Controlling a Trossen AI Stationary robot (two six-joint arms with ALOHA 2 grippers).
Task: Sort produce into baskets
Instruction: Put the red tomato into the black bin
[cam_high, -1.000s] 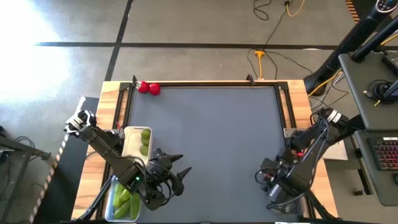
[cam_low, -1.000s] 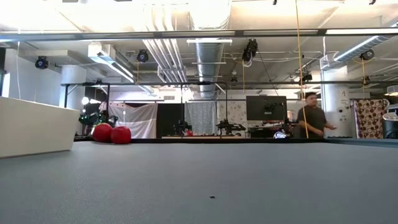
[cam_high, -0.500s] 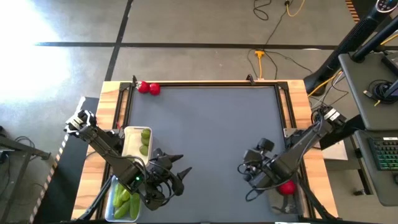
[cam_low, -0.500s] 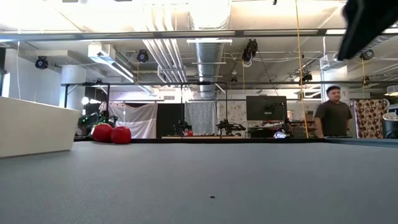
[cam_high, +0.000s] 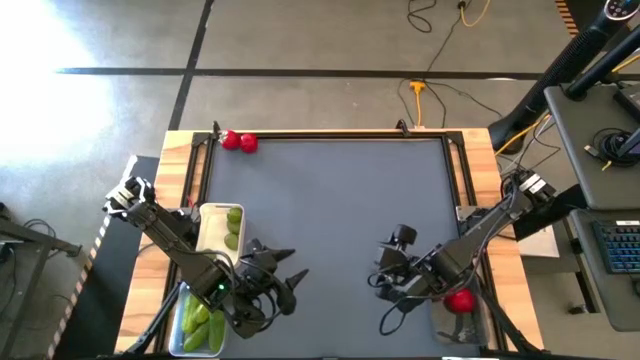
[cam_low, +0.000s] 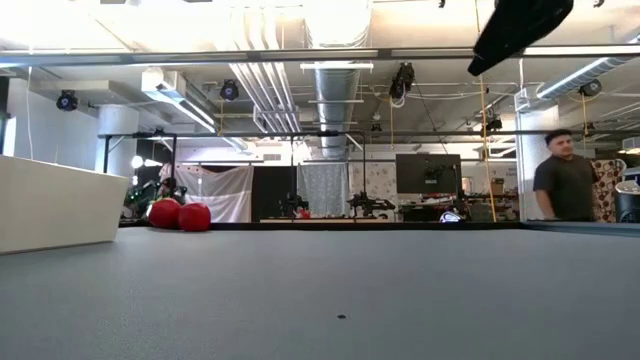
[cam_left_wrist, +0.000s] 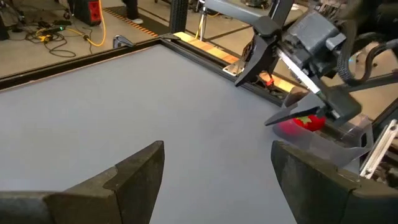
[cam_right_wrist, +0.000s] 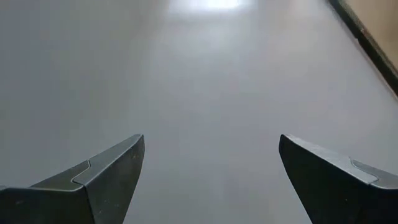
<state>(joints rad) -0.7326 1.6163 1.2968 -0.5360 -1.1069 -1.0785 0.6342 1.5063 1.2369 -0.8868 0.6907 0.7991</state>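
Sitting together at the table's far left corner, two round glossy red pieces (cam_high: 239, 142) are what the sorting still has left, well apart from both arms. One more red piece (cam_high: 460, 301) already lies in the clear tub (cam_high: 470, 325) at the near right edge, and on the near left the white tray (cam_high: 208, 226) holds small light-green lime-like pieces (cam_high: 233, 229), with long green cucumber-like pieces (cam_high: 201, 322) in the tub just in front of it. So the task looks mostly done. The right gripper (cam_high: 385, 283) hangs over the bare grey table (cam_high: 340, 200) beside its tub, jaws spread wide and holding nothing. The left gripper (cam_high: 286, 272) waits near the tray, partly open and empty.
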